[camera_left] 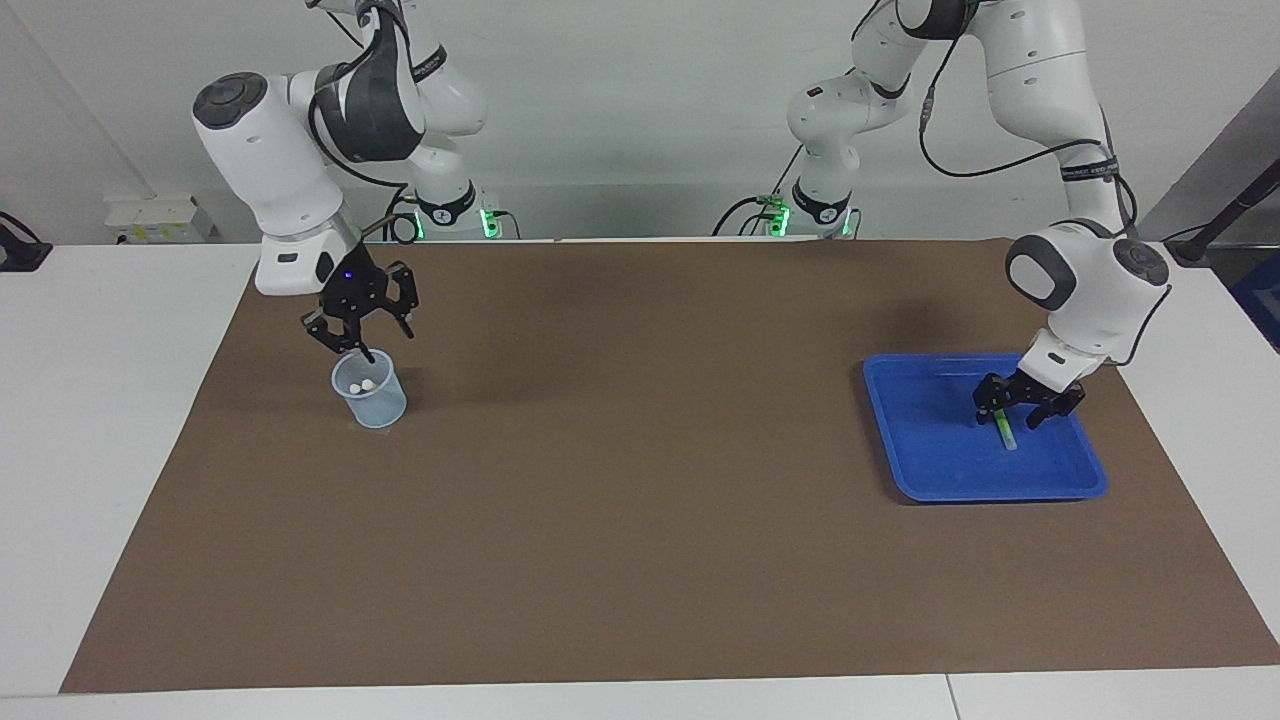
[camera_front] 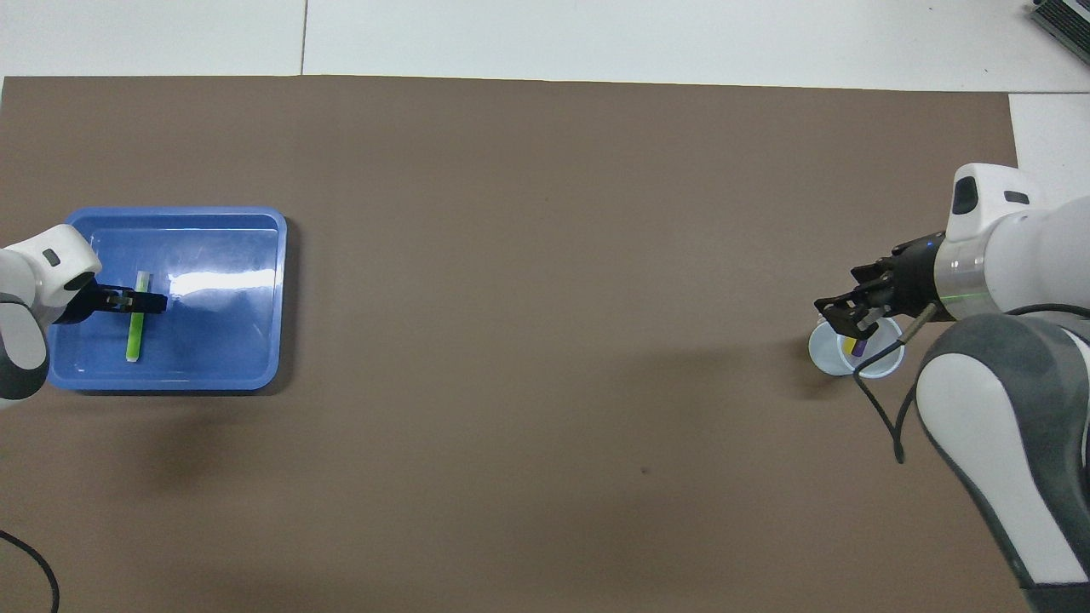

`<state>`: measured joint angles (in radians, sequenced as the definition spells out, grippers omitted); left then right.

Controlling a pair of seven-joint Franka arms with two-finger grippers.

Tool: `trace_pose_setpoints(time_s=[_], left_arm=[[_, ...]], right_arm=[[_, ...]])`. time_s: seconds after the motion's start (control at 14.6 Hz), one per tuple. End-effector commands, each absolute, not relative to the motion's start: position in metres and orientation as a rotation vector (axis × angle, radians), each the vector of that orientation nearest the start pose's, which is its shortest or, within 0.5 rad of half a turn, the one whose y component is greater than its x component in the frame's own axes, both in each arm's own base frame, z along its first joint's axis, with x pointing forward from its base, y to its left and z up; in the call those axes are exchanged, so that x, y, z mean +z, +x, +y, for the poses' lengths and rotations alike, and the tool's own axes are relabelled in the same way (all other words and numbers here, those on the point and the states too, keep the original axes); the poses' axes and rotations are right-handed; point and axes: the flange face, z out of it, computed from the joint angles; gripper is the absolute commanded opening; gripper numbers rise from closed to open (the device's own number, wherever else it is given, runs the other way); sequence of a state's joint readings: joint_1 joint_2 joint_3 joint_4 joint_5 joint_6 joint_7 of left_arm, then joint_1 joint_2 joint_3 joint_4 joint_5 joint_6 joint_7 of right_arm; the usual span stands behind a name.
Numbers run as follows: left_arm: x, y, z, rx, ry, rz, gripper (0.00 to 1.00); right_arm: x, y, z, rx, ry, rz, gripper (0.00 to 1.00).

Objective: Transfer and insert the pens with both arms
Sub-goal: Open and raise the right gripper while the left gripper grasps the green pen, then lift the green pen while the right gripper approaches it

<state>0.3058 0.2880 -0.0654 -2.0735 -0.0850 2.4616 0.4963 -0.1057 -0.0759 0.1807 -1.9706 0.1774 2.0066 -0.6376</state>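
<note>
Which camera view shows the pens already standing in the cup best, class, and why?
The overhead view: it looks down into the cup, so the purple pen and yellow pen show by colour under the right gripper. The facing view shows only two pale cap ends in the cup's open mouth, with no colours.

A green pen point(camera_left: 1004, 431) with a pale cap end lies in a plain blue tray point(camera_left: 920, 470). The pale blue cup point(camera_left: 372, 398) shows purple and yellow pens point(camera_front: 854, 347) with whitish caps. The desk point(camera_left: 640, 520) is white under a plain brown mat point(camera_left: 620, 450).
</note>
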Motion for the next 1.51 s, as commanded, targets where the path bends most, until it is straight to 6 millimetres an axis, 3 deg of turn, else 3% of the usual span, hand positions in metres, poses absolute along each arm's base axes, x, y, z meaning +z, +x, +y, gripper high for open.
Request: trace_pose_setpoints(time_s=[0.0,0.14,0.21,0.34,0.48,0.69,0.89,1.03,1.23,1.44], left_arm=[[0.296,0.581,0.154,-0.201,-3.136,0.33,0.79],[0.294,0.579,0.153,-0.192,-3.139,0.328,0.71],[0.292,0.579,0.153,-0.19,-3.14,0.328,0.62],[0.292,0.579,0.152,-0.19,-3.141,0.325,0.28],[0.293,0.58,0.15,-0.194,-3.14,0.318,0.01],[0.293,0.579,0.151,-0.185,-3.144,0.309,0.0],[0.298,0.581,0.147,-0.14,-3.169,0.239,0.0],[0.322,0.59,0.136,-0.052,-3.203,0.121,0.0],[0.367,0.596,0.104,0.058,-3.221,-0.09,0.0],[0.405,0.589,0.071,0.119,-3.197,-0.41,0.0]], right_arm=[[0.536,0.544,0.086,-0.243,-2.844,-0.801,0.59],[0.541,0.546,0.099,-0.272,-2.778,-0.665,0.59],[0.544,0.546,0.111,-0.282,-2.75,-0.6,0.59],[0.55,0.542,0.148,-0.296,-2.726,-0.491,0.6],[0.554,0.534,0.191,-0.31,-2.717,-0.378,0.6],[0.552,0.518,0.251,-0.303,-2.691,-0.193,0.6],[0.555,0.511,0.27,-0.267,-2.637,-0.052,0.64],[0.557,0.512,0.271,-0.235,-2.56,0.018,0.66],[0.561,0.513,0.278,-0.22,-2.47,0.148,0.69],[0.566,0.506,0.302,-0.244,-2.414,0.227,0.86]])
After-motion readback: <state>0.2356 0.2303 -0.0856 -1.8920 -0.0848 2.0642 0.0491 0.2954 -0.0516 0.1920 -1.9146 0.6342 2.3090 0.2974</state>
